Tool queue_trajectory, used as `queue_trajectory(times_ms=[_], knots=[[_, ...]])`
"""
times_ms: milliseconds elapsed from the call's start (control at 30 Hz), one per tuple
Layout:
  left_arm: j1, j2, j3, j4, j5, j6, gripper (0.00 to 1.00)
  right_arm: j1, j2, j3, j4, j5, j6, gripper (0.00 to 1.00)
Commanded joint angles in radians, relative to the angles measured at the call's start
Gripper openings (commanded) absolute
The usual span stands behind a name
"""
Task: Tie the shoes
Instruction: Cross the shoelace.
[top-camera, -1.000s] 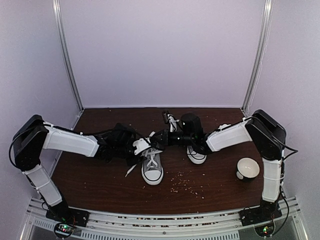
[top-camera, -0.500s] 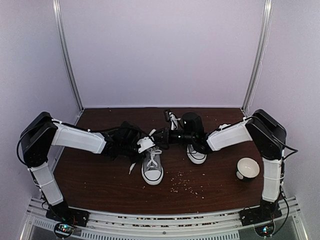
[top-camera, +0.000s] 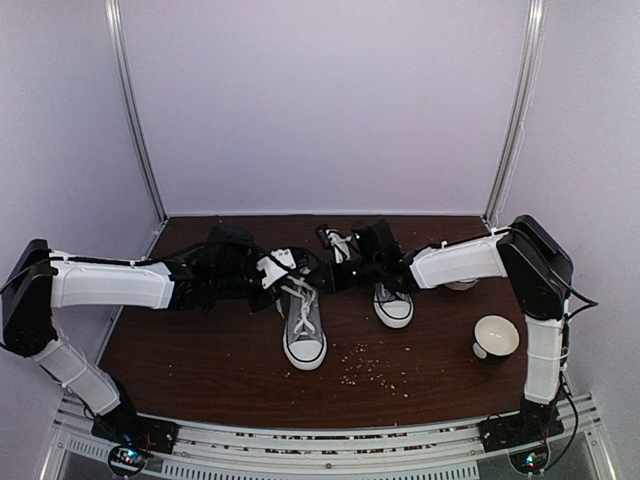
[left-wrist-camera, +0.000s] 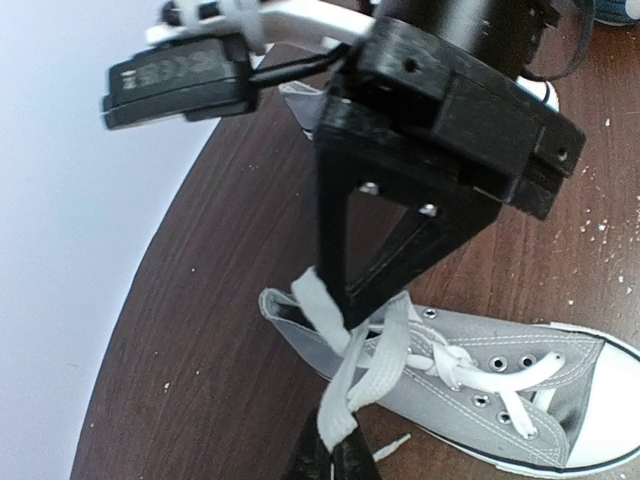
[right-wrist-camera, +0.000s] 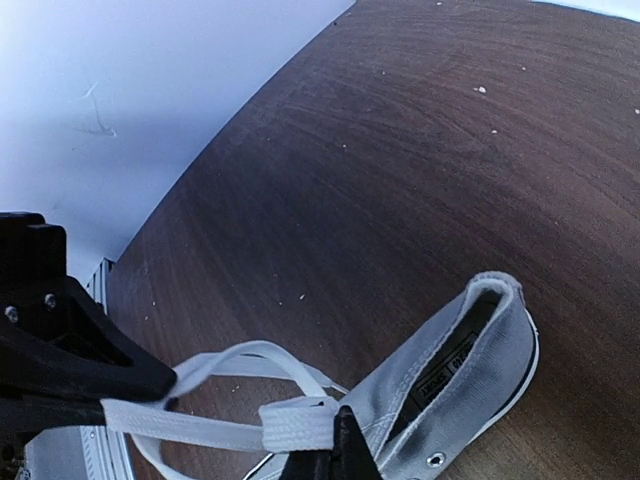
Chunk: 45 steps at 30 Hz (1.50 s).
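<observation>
Canvas shoes (top-camera: 305, 328), flat white laces (left-wrist-camera: 372, 368)

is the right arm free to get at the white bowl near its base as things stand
Probably not yet. The right arm has its jaws shut on a white lace of the small grey canvas sneaker. The round white bowl sits apart on the brown table, so nothing else blocks it.

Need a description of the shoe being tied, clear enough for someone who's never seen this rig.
On the brown table, two grey sneakers sit mid-table between the arms. Take the left shoe, fully visible, white toe cap toward the arm bases. Unlike the right shoe, half hidden under an arm, its white laces are pinched by the left gripper and right gripper.
</observation>
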Motion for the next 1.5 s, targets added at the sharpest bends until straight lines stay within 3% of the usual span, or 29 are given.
queue_trajectory(times_ms=[0, 267, 400, 600, 667, 767, 867, 1233, 1367, 1467], knots=[[-0.006, -0.009, 0.003, 0.031, 0.053, -0.023, 0.00, 0.012, 0.010, 0.098, -0.268, -0.089, -0.211, 0.00], [-0.006, 0.013, 0.022, 0.026, 0.082, -0.033, 0.00, 0.013, 0.035, 0.189, -0.559, -0.188, -0.428, 0.03], [-0.008, 0.016, 0.028, 0.022, 0.101, -0.036, 0.00, 0.011, 0.032, 0.212, -0.645, -0.180, -0.497, 0.24], [-0.008, 0.014, 0.023, 0.027, 0.106, -0.043, 0.00, -0.027, -0.040, 0.177, -0.640, -0.094, -0.485, 0.43], [-0.008, 0.010, 0.020, 0.029, 0.107, -0.046, 0.00, -0.047, -0.070, 0.152, -0.627, -0.079, -0.473, 0.54], [-0.008, -0.002, 0.013, 0.039, 0.110, -0.054, 0.00, -0.064, -0.112, 0.103, -0.603, -0.055, -0.467, 0.57], [-0.008, -0.006, 0.011, 0.049, 0.110, -0.073, 0.00, -0.054, -0.159, 0.021, -0.482, -0.049, -0.435, 0.54], [-0.008, 0.024, 0.043, 0.037, 0.101, -0.163, 0.00, 0.092, -0.295, -0.358, 0.310, 0.004, -0.344, 0.35], [-0.007, 0.038, 0.048, 0.042, 0.101, -0.186, 0.00, 0.152, -0.264, -0.413, 0.414, 0.141, -0.471, 0.31], [-0.006, 0.052, 0.061, 0.034, 0.110, -0.196, 0.00, 0.184, -0.229, -0.469, 0.591, 0.303, -0.571, 0.32]])
